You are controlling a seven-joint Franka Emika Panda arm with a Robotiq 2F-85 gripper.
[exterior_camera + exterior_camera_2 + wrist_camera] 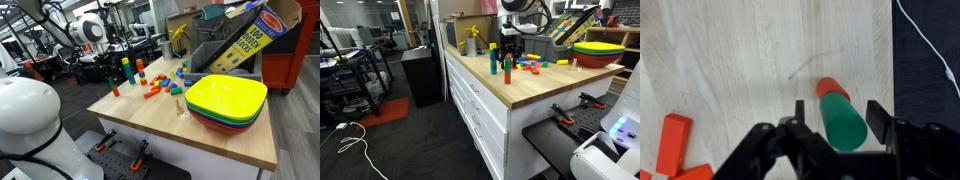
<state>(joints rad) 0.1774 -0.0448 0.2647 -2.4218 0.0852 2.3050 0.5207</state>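
Observation:
In the wrist view a green cylinder block (843, 125) stands on top of a red cylinder block (830, 88) on the light wooden table (730, 60). My gripper (839, 108) is open, with one finger on each side of the green cylinder and a gap on each side. In both exterior views the gripper (109, 67) (509, 48) hangs straight down over this small stack (113, 83) (507, 68) near the table's corner.
A taller block stack (126, 68) (492, 62) stands close by. Loose coloured blocks (155, 88) (530, 66) lie beyond it, and red blocks (675, 140) show at the wrist view's left. Stacked bowls (225, 100) (598, 52) and a blocks box (250, 35) sit further along. The table edge (892, 90) is just beside the stack.

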